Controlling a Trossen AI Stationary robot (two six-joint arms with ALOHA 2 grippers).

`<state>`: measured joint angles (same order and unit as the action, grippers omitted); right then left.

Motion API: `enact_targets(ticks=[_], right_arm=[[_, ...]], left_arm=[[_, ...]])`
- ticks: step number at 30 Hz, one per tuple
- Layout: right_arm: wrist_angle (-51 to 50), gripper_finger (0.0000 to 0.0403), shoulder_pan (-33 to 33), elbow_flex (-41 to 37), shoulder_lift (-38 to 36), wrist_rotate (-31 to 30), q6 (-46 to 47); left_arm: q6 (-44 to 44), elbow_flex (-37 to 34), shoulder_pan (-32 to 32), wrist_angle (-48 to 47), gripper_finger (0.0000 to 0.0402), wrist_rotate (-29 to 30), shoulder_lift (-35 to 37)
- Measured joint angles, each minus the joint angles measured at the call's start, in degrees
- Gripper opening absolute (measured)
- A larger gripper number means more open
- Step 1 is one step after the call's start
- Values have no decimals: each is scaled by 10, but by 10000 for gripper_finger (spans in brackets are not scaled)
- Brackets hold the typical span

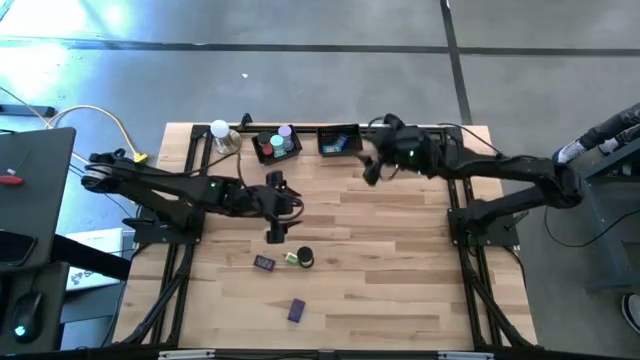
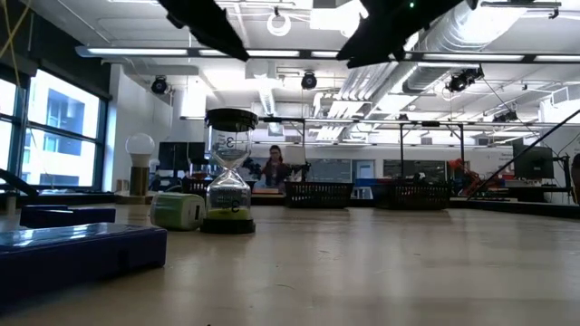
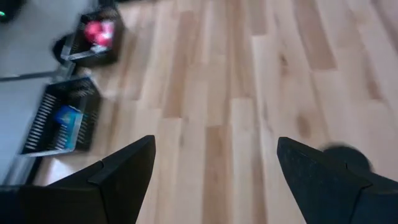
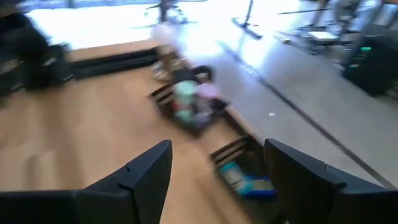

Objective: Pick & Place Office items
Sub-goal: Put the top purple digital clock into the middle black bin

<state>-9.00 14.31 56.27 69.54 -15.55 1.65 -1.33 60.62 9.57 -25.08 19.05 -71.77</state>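
Wooden tabletop [image 1: 400, 260] carries two black trays [image 1: 277, 145] holding items and four loose office items [image 1: 264, 263] near its front; left gripper [image 1: 276, 210] and right gripper [image 1: 368, 166] hover open, empty.

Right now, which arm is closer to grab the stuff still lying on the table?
The left. Its open claw hovers nearer to the hourglass and the purple block. The right claw, also open and empty, is far back by the trays, so it would probably have to travel much farther.
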Motion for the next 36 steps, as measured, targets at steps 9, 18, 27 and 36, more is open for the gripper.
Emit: enact_targets(ticks=[9,18,27,36], right_arm=[[-14,243,-140,-1,8,-93,18],[-11,244,-204,-1,8,-165,35],[-9,244,-201,-1,11,-164,53],[-9,244,-200,-1,11,-158,67]], left_arm=[[61,0,22,-100,328,-83,1],[90,0,57,-214,328,-159,2],[83,0,95,-215,328,-158,-2],[83,-1,142,-247,328,-157,-37]])
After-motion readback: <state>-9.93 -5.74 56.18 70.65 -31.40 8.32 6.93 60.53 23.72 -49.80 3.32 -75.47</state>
